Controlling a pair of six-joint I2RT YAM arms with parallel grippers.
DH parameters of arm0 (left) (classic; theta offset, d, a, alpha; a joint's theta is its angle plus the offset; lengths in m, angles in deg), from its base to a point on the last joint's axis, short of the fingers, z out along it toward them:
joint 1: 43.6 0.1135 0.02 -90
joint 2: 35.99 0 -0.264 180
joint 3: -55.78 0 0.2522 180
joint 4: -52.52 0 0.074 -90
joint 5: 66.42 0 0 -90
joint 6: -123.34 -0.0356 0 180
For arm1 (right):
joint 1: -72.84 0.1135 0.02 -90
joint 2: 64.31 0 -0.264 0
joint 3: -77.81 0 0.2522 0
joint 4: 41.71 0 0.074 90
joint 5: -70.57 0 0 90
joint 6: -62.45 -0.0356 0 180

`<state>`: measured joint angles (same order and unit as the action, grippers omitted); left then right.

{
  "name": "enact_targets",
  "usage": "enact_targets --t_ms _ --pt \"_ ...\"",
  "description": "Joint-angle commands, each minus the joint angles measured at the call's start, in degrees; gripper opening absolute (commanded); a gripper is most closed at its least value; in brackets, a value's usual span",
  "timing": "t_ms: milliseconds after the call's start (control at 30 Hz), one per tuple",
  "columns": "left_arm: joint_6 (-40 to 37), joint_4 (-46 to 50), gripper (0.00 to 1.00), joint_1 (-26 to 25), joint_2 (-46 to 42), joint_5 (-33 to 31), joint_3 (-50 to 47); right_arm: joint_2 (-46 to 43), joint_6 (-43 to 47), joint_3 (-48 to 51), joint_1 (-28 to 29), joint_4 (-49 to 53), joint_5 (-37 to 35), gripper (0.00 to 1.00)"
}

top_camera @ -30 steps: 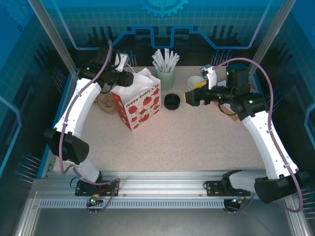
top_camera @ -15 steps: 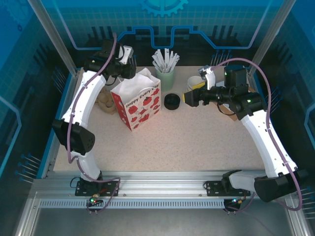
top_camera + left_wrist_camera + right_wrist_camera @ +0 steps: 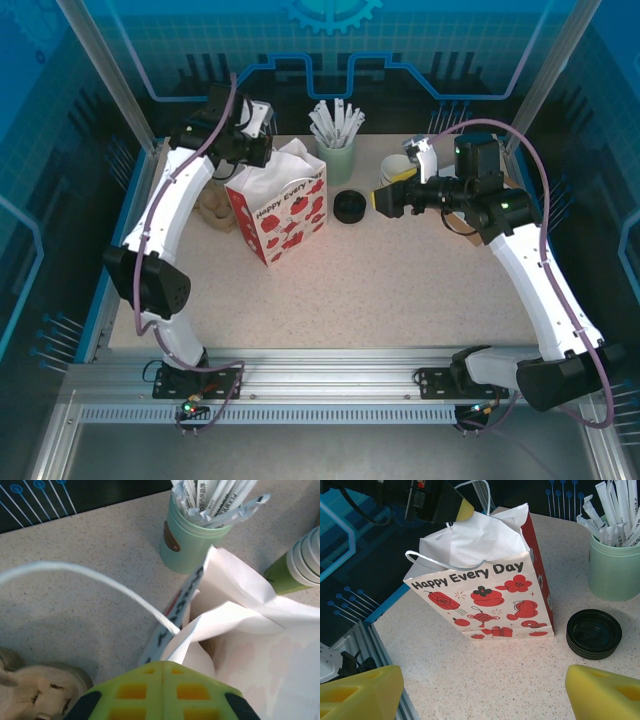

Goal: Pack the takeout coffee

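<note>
The takeout coffee is hidden from me. A white paper bag (image 3: 285, 215) printed "Happy Every Day" in black stands upright at the back left, its top open with white paper showing (image 3: 470, 542). My left gripper (image 3: 260, 148) hovers over the bag's rear left rim with its yellow fingers pressed together. In the left wrist view a fold of the bag (image 3: 235, 620) meets the gripper's tip (image 3: 162, 664); I cannot tell whether it is pinched. My right gripper (image 3: 385, 198) stands open to the right of the bag, high over the table, with nothing between its fingers (image 3: 365, 692).
A stack of black lids (image 3: 594, 633) lies right of the bag. A mint holder of wrapped straws (image 3: 336, 155) stands behind it, with a stack of lidless green cups (image 3: 295, 565) further right. A beige object (image 3: 213, 210) sits left of the bag.
My left gripper has drawn back toward the bag's rear left corner, tilted down and closed its fingers. The right arm and the bag have stayed put.
</note>
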<state>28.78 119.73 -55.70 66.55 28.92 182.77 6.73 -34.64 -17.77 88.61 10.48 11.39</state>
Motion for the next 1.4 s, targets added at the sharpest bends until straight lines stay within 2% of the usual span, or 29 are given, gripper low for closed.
enact_targets --t_ms 0,133,300,400,667,933,1067,1133,1200,1300,1367 --pt "0.53 -1.52 0.02 0.16 -4.13 5.85 -4.01 -0.27 -0.07 0.70 0.71 -0.79 0.64 0.85" --pt "1.03 -2.63 0.02 -0.01 -5.73 9.86 -9.26 0.02 -0.38 1.05 0.67 -1.16 0.80 0.85" --pt "1.22 1.79 0.03 -0.25 -1.36 8.00 -8.84 0.25 -0.76 1.01 1.01 -1.52 1.25 0.85" --pt "1.30 4.23 0.07 -0.38 0.72 7.17 -6.90 0.07 -0.73 0.83 1.02 -1.28 1.12 0.85" --pt "2.95 -0.08 0.39 -0.27 -5.34 8.10 -7.35 -0.78 -0.40 0.37 1.10 -0.30 0.20 0.85" --pt "4.76 -8.70 0.58 0.23 -15.91 6.71 -14.18 -1.64 0.39 0.38 1.06 0.59 -2.73 0.85" --pt "7.29 -19.15 0.67 0.50 -24.97 3.49 -24.00 -3.22 0.40 1.67 1.03 0.77 -9.17 0.86" --pt "9.01 -25.30 0.72 0.63 -30.30 -0.16 -30.53 -4.34 0.19 2.72 1.02 0.76 -14.21 0.87" --pt "11.43 -31.85 0.78 1.05 -36.21 -5.46 -38.15 -5.92 -0.33 4.53 1.11 0.59 -22.48 0.89" --pt "15.28 -40.77 0.87 2.34 -45.16 -14.29 -50.48 -8.38 -0.90 9.37 1.04 -0.64 -38.60 0.92" --pt "17.27 -45.45 0.92 3.43 -50.56 -20.58 -58.16 -9.95 -0.84 13.81 0.88 -2.68 -46.96 0.97"
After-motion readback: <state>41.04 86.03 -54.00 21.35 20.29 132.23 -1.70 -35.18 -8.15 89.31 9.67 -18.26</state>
